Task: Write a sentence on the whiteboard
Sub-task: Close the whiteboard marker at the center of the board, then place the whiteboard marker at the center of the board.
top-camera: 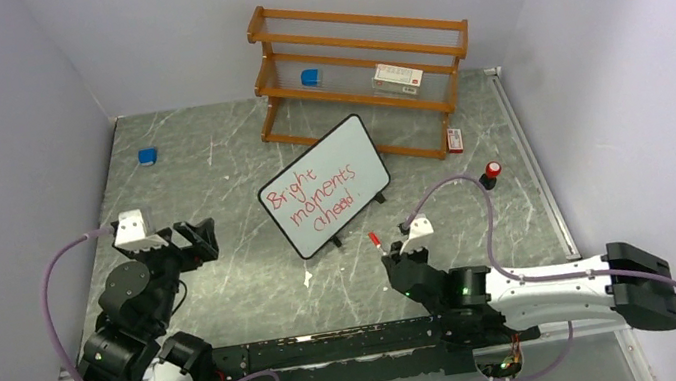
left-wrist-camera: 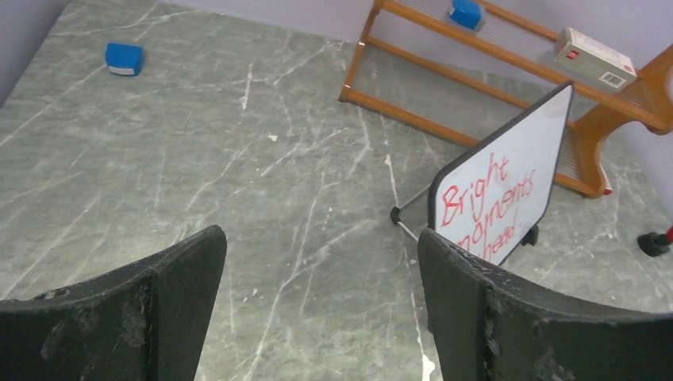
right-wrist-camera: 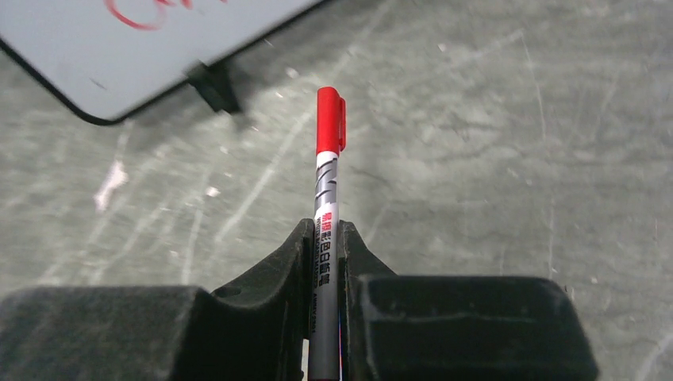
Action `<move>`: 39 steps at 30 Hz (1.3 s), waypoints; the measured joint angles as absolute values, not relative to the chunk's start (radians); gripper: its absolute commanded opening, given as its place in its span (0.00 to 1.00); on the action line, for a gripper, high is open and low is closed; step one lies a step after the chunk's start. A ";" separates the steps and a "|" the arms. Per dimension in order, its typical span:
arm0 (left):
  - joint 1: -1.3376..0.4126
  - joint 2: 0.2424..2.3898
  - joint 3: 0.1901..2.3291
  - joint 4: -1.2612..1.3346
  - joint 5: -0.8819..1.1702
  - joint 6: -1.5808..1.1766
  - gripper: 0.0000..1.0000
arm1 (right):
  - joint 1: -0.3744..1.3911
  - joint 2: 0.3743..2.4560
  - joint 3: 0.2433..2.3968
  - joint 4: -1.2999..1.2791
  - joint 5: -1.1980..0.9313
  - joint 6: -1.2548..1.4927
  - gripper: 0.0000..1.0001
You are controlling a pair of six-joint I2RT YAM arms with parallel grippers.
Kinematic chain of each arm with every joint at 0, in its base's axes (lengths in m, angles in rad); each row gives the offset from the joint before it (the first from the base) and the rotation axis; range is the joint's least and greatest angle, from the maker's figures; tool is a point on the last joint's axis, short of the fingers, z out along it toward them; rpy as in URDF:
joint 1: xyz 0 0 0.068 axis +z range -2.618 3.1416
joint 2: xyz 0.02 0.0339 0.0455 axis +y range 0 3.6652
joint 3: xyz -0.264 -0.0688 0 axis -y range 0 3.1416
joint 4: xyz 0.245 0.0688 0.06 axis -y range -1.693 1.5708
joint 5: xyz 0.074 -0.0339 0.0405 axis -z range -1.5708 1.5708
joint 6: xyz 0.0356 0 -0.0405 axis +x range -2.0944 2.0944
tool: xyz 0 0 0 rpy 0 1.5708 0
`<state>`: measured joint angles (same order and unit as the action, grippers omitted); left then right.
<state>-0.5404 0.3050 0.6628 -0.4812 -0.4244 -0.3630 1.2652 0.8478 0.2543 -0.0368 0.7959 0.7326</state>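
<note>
— Grey marbled table, pale lilac walls on 3 sides. Where does the whiteboard stand?

— Near the middle of the table, in front of the wooden shelf and apart from it. It leans back on small black feet, turned at an angle to the arms. Red handwriting on its face reads "Bright moments ahead."

— State of the left gripper?

— Released. The left wrist view shows its 2 jaws spread wide with only bare table between them. It sits left of the whiteboard, well apart from it.

— And the right gripper?

— Clenched on a red marker. The barrel runs up between the jaws and the red end points toward the lower edge of the whiteboard without touching it. The red end looks like a cap, though the wrist view is too soft to be sure.

— Other items?

— 1 blue block on the table at far left and 1 blue piece on the shelf. 1 white box with red marking lies further right on the shelf. 1 small black object with a red top stands on the table right of the whiteboard.
</note>
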 measured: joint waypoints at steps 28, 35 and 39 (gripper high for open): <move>-0.540 0.189 0.676 -0.524 -0.527 -0.339 0.98 | 1.265 0.775 0.482 -0.460 0.925 0.981 1.00; -0.540 0.191 0.813 -0.564 -0.529 -0.308 0.98 | 1.265 0.738 0.735 -0.713 1.120 0.916 1.00; -0.540 0.165 0.881 -0.581 -0.541 -0.297 0.98 | 1.265 0.716 0.857 -0.894 1.196 0.975 1.00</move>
